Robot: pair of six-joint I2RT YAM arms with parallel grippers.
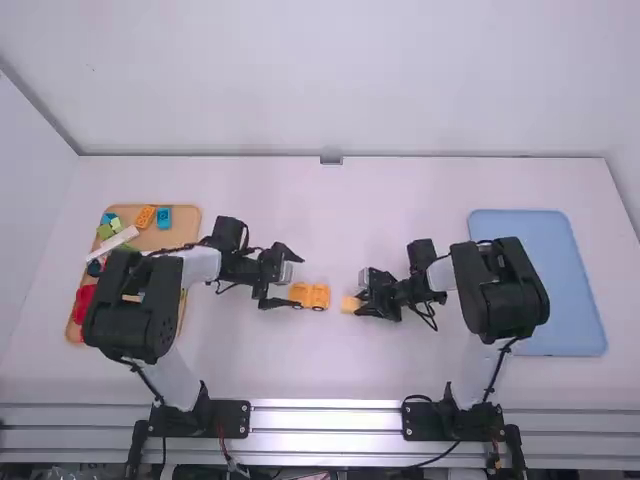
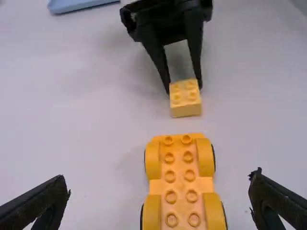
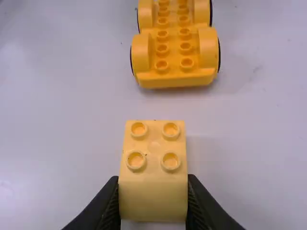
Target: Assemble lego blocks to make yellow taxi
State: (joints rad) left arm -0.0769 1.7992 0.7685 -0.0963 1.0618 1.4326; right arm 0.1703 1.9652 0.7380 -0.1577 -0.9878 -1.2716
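the pale yellow block (image 3: 153,201), pinched in the right gripper (image 3: 153,177), is best kept level, lined up over the studs of the car base (image 2: 181,186) and pressed straight down, with the base steadied by the wide-open left gripper (image 2: 159,178). the orange-yellow, double-studded base is set wheels down on the table (image 1: 330,370) between both grippers.

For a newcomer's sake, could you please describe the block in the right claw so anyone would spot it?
On the white table sits a yellow wheeled base. Just right of it in the high view, the right claw grips the block. It is paler than the base, with four studs and no wheels.
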